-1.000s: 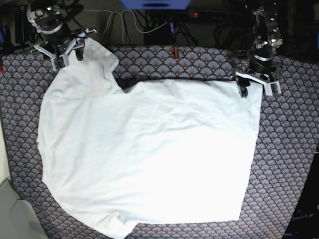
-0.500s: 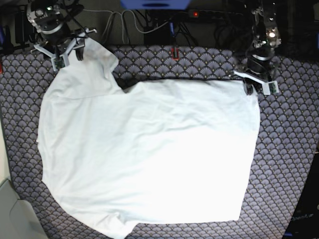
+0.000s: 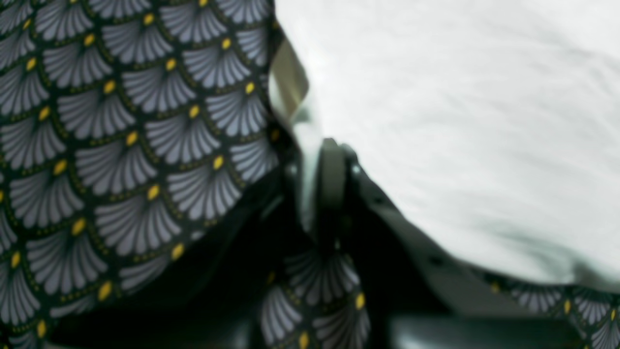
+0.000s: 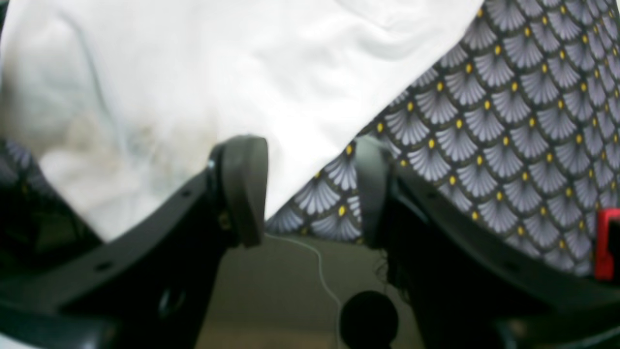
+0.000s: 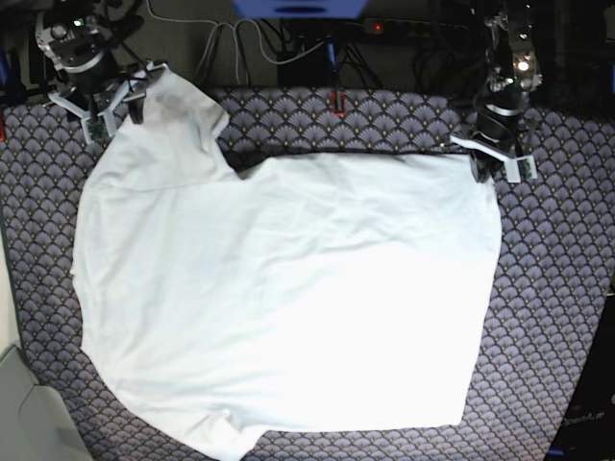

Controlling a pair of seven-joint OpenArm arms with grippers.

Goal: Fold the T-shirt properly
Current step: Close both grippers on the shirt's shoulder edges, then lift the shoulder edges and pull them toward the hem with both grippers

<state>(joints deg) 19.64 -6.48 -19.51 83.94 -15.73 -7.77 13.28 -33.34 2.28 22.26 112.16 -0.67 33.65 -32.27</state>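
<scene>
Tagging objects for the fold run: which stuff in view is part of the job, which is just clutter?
Job:
- T-shirt
- left gripper, jaws shut on its corner
- right gripper, jaws open at the sleeve

Clutter:
- patterned cloth
- cables
- power strip

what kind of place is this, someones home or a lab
Most likely a robot lab bench, not a home. Two arms work a white T-shirt spread on a fan-patterned cloth, and behind it runs a tangle of cables with a power strip.
</scene>
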